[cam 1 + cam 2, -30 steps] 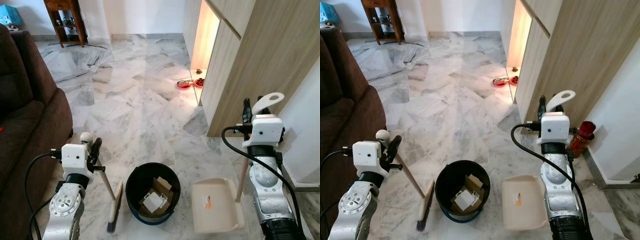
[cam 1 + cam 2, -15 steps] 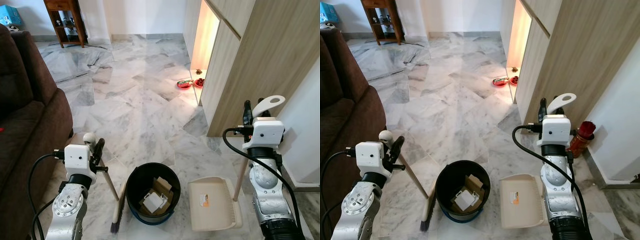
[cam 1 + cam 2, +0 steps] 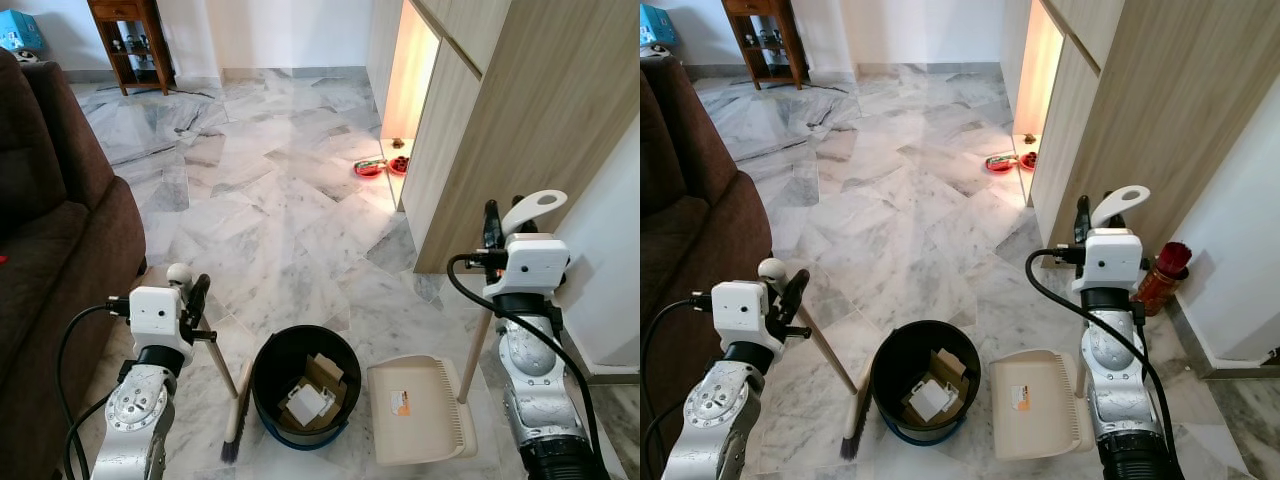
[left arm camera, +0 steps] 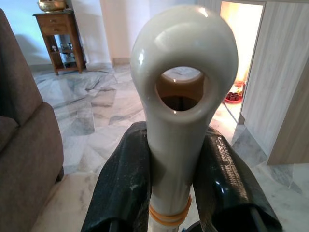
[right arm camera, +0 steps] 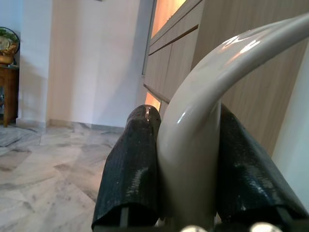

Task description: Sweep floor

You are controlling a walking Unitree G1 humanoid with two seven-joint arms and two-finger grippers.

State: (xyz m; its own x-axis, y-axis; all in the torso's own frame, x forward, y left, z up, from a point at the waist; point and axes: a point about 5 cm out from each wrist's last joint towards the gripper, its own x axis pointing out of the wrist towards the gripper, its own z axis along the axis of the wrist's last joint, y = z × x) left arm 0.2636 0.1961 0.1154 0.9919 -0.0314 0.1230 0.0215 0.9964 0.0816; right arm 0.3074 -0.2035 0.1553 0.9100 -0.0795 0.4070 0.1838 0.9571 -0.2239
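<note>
Marble floor (image 3: pixel 270 200) in grey and white is seen spread before the robot, with 3 cleaning items set close together at its feet. A black bin (image 3: pixel 305 387) is stood between the arms, cardboard scraps (image 3: pixel 312 395) lying inside it. The broom (image 3: pixel 232 420) is held by the left gripper (image 3: pixel 190 300), whose 2 black fingers (image 4: pixel 120 183) are clenched on the cream handle just below its looped end; the shaft is slanted down to bristles resting on the floor just beside the bin's left side. The dustpan (image 3: pixel 420 410) is laid flat on the floor just to the right of the bin, its long handle rising upright to the right gripper (image 3: pixel 500 225), which is closed around the handle under its curved loop, the fingers (image 5: pixel 130 169) pressed to either side. A brown sofa (image 3: pixel 50 220) is seen along the left edge, wood-panelled cabinets (image 3: pixel 500 110) on the right. Red bowls (image 3: pixel 380 166) are placed by a lit opening in the cabinets, and a wooden side table (image 3: pixel 130 40) is stood at the far wall.
</note>
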